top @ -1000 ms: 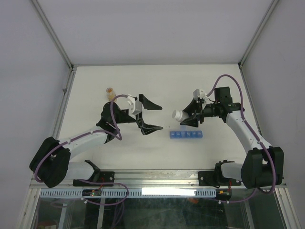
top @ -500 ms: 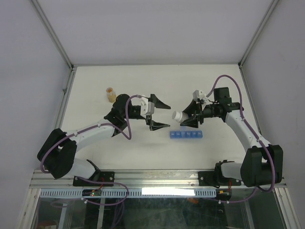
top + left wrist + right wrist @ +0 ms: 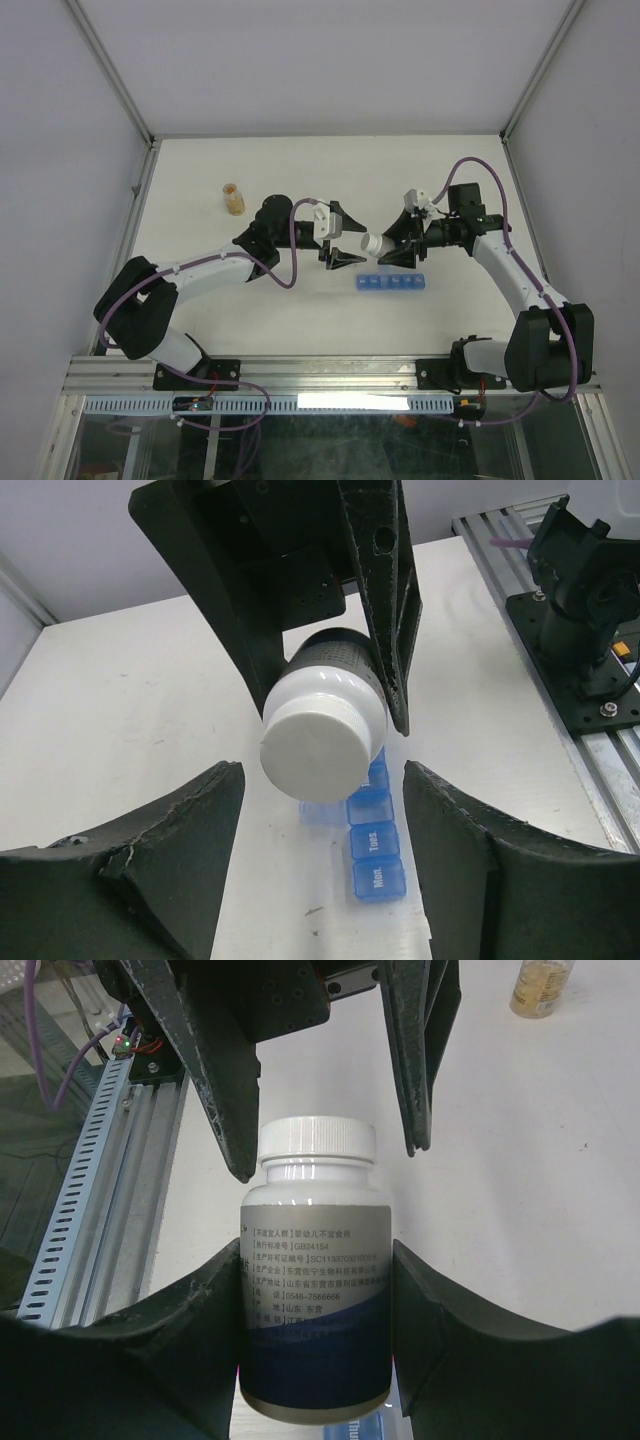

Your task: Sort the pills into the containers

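Nearest you, the blue pill-organizer strip (image 3: 391, 283) lies flat on the white table (image 3: 300, 160), just on the near side of the white-capped bottle (image 3: 378, 242). In the left wrist view the strip runs on under the bottle's cap, and you can read Mon and Tues on two of its lids.

Your right gripper (image 3: 397, 240) is clamped round that bottle's labelled body. It holds the bottle on its side, off the table, with the cap pointing towards the left arm.

At the bottle's cap end, your left gripper (image 3: 355, 238) faces it with its jaws apart. One finger stands on either side of the cap with a gap on both sides, and it grips nothing.

Farthest out, well to the left of the bottle and beyond it, a small clear bottle with orange-tan contents (image 3: 233, 198) stands upright on its own.
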### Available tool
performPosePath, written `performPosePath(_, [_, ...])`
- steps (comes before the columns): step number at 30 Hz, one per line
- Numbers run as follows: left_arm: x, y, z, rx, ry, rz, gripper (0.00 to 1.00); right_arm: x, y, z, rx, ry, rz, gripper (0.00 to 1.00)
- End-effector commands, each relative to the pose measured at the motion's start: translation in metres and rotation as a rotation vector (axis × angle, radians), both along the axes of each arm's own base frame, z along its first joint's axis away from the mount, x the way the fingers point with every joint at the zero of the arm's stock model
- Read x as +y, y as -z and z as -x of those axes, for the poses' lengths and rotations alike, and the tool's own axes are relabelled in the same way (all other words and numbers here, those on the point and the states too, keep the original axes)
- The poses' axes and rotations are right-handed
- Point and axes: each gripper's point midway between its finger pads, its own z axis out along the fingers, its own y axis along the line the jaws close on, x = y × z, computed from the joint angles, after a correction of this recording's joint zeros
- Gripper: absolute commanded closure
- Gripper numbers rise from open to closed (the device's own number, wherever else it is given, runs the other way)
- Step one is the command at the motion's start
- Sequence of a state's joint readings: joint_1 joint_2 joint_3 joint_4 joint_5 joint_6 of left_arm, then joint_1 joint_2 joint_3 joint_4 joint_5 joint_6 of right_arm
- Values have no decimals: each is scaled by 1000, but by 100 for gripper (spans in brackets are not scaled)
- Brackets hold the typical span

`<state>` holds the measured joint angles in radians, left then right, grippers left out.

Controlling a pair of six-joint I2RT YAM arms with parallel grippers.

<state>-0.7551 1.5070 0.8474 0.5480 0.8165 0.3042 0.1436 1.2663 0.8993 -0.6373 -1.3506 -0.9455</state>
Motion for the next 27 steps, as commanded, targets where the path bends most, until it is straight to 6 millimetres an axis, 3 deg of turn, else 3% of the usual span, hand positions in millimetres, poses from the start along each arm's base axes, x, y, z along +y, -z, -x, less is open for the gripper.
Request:
performPosePath(1, [-10, -26, -2, -83, 15, 52, 36, 5, -20, -2, -65, -34, -41, 100])
performPosePath(16, [-10, -32, 11, -46, 61, 76, 51, 6, -17, -2, -64, -37, -29, 100])
performPosePath(20, [-11, -31, 12, -29, 71, 74, 67, 5, -16, -3, -65, -34, -25, 100])
performPosePath(24, [-10, -32, 14, 15, 64, 72, 92, 5, -15, -3, -64, -33, -23, 100])
performPosePath(27, [-8, -31, 12, 135, 8, 72, 100, 5, -15, -4, -62, -28, -16, 100])
